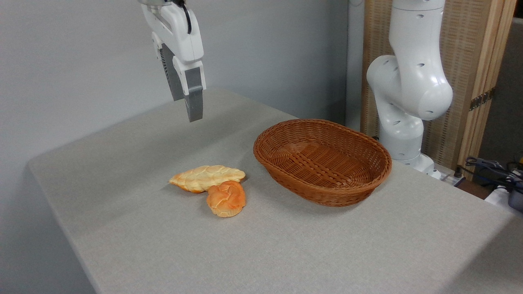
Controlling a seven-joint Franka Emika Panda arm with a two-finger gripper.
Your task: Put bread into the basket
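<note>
The bread [226,199] is a small round orange-brown knotted roll lying on the grey table left of centre. It touches a longer, paler braided loaf [206,177] just behind it. To the right stands the oval reddish-brown wicker basket [322,161], with nothing inside. My gripper [187,110] hangs high above the table, behind and to the left of the roll and well clear of it. Its fingers point down, stand apart and hold nothing.
The arm's white base [408,90] rises behind the basket at the table's right rear. Cables and gear [494,171] lie off the table's right edge. A grey wall [81,61] backs the table.
</note>
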